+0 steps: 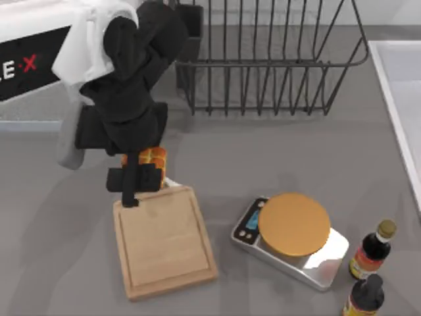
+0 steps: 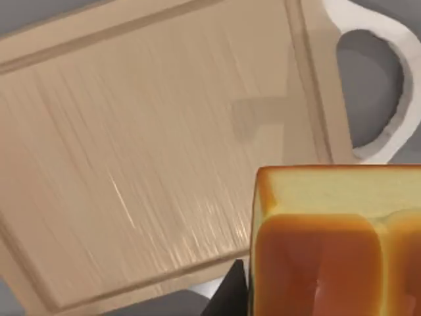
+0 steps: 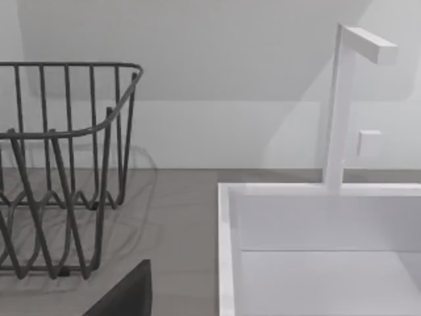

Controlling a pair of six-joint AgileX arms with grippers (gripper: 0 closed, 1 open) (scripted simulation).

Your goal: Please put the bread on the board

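so the left gripper [image 1: 141, 172] is clamped on the bread [image 1: 153, 158], carrying it in the air just past the board's [image 1: 164, 243] handle end, right at the far edge. From the left wrist view the bread [image 2: 329, 250] hangs over the corner nearest the white loop handle [image 2: 385, 99], with the board's [image 2: 151, 151] open wood spread out beyond it

My take on doing this step well: don't drop it yet. The loaf looks like it's only just over the rim, so I'd carry it further in, toward the middle of the board and inside the groove, then lower until it's sitting flat before letting go. Releasing here risks it landing on the handle end or tipping off the edge. Keep it level on the way down too

The scale [image 1: 293, 238] and the two sauce bottles [image 1: 370, 253] sit off to the board's right, well apart. The wire rack [image 1: 270, 59] is beyond the board. The right arm seems parked over by the rack [image 3: 59, 171] and the white sink [image 3: 316, 250]; can't tell what its claw is doing
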